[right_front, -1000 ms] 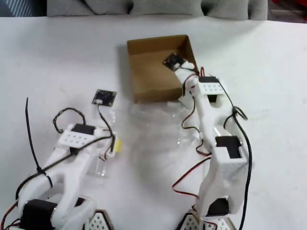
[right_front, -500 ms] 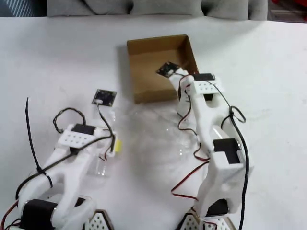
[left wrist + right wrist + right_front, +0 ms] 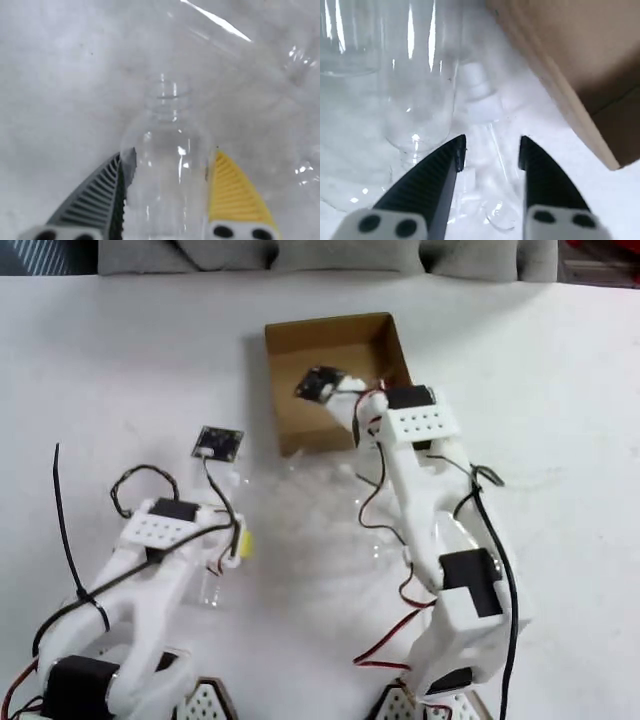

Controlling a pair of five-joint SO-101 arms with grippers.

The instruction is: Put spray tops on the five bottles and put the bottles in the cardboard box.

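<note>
L tool [image 3: 172, 160]: I see it clamped on uncapped bottle [image 3: 167, 110].
R tool [image 3: 491, 144]: parted, empty — near spray top [image 3: 477, 87], beside box [image 3: 560, 60].

Bright, even light washes over my white table [image 3: 120, 360]. Glare streaks the bottle [image 3: 165, 125] in my left gripper [image 3: 170, 155]. Soft shadow darkens one wall of the cardboard box [image 3: 580, 60].

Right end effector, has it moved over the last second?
Yes. In the high view the right end effector has swung leftward across the cardboard box, from its right wall toward the middle of its near edge.
</note>
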